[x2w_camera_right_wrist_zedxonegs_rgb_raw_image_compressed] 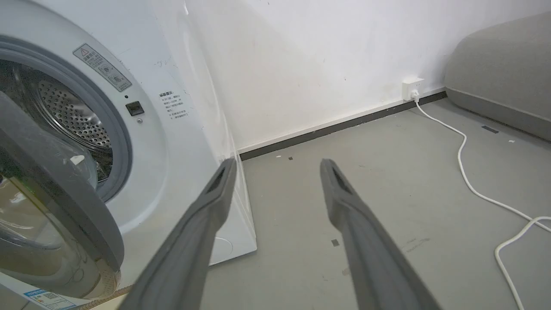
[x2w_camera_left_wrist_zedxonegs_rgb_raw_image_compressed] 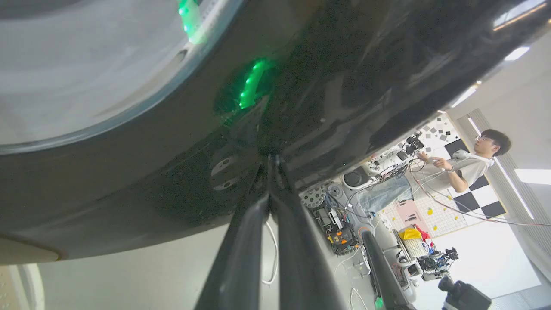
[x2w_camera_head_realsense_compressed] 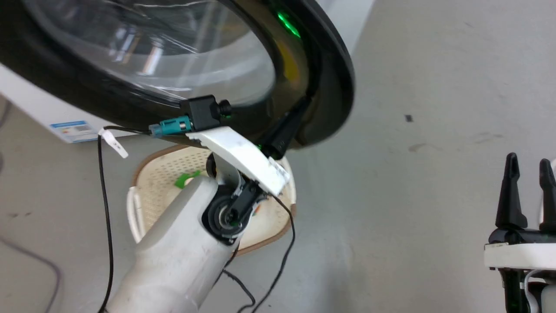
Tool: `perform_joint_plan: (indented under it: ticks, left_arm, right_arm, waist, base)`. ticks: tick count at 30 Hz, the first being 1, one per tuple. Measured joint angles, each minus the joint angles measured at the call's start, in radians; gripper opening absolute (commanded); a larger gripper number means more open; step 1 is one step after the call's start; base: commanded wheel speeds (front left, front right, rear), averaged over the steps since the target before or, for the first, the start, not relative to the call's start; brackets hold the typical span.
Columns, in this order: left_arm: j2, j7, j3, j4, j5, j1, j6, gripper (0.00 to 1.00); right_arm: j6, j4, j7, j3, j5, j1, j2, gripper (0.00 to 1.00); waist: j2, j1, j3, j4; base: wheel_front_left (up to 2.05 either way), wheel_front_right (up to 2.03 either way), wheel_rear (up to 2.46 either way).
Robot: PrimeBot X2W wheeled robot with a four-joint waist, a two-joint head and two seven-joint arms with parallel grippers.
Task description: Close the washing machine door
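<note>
Right wrist view: washing machine (x2w_camera_right_wrist_zedxonegs_rgb_raw_image_compressed: 181,142) drum exposed, washing machine door (x2w_camera_right_wrist_zedxonegs_rgb_raw_image_compressed: 77,211) standing open. Left wrist view: left gripper (x2w_camera_left_wrist_zedxonegs_rgb_raw_image_compressed: 271,161), 2 fingers pressed together, holding nothing, tips touching the door's black rim. Right gripper (x2w_camera_right_wrist_zedxonegs_rgb_raw_image_compressed: 277,163) spread, empty, well apart from the door.

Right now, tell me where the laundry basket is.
In the head view the basket sits on the floor at lower centre-left, under the lower edge of the open door and partly hidden behind the left forearm.

Warning-triangle label (x2w_camera_right_wrist_zedxonegs_rgb_raw_image_compressed: 101,67), small printed notice (x2w_camera_right_wrist_zedxonegs_rgb_raw_image_compressed: 174,104), blue sticker (x2w_camera_right_wrist_zedxonegs_rgb_raw_image_compressed: 45,298) on washing machine (x2w_camera_right_wrist_zedxonegs_rgb_raw_image_compressed: 181,146) front; wording too small to read.
</note>
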Motion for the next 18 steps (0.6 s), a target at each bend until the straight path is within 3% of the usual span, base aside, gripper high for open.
perform_joint_plan:
  ticks: [8,15,18]
  left_arm:
    - [0.007,-0.097,-0.063,0.118,-0.047,-0.087,0.000,0.00]
    - [0.050,-0.169,-0.125,0.128,-0.081,-0.086,0.000,0.00]
    - [0.083,-0.224,-0.156,0.144,-0.035,-0.086,0.000,0.00]
  right_arm:
    - [0.000,0.001,0.000,0.023,0.001,-0.001,0.000,1.00]
    - [0.000,0.001,0.000,0.027,-0.004,0.007,0.000,1.00]
    - [0.000,0.000,0.000,0.025,-0.011,0.018,0.000,1.00]
  waist:
    - [0.0001,0.0000,0.010,-0.058]
    - [0.0000,-0.0001,-0.031,-0.051]
    - [0.0000,-0.0001,-0.057,-0.040]
  base:
    - [0.00,0.00,0.00]
    - [0.00,0.00,0.00]
    - [0.00,0.00,0.00]
